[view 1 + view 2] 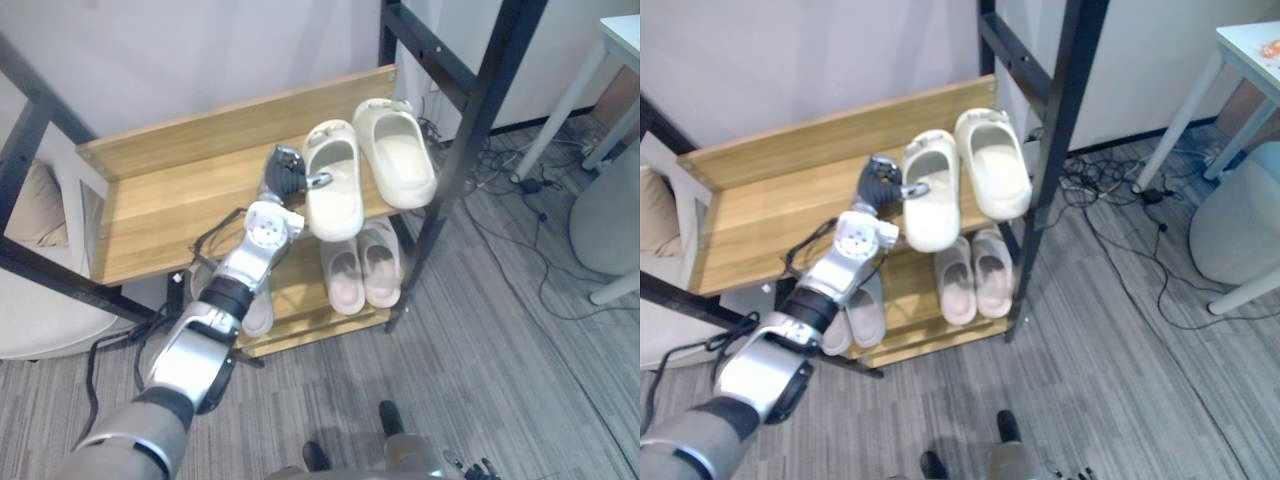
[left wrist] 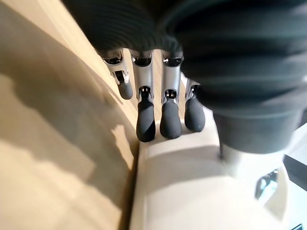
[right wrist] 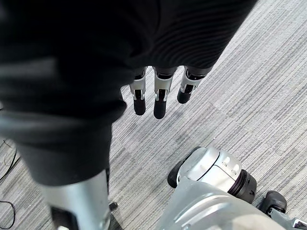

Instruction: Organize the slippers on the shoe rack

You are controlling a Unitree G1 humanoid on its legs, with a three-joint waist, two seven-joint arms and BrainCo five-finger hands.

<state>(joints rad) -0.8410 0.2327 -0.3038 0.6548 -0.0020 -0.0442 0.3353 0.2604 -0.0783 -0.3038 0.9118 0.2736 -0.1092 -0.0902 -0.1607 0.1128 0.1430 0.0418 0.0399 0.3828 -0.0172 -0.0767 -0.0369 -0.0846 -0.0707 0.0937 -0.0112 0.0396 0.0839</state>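
Left eye view, left hand (image 1: 282,176) straight-fingered against slipper (image 1: 333,185) overhanging shelf (image 1: 170,212) edge, bare boards leftward.

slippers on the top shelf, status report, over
Left hand open, straight fingers against left cream slipper on top shelf. Right hand open, idle over floor. Second cream slipper beside it, both overhanging the front edge.

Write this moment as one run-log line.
left hand: open, touching cream moulded slipper | slipper: on top wooden shelf | right hand: open, hanging
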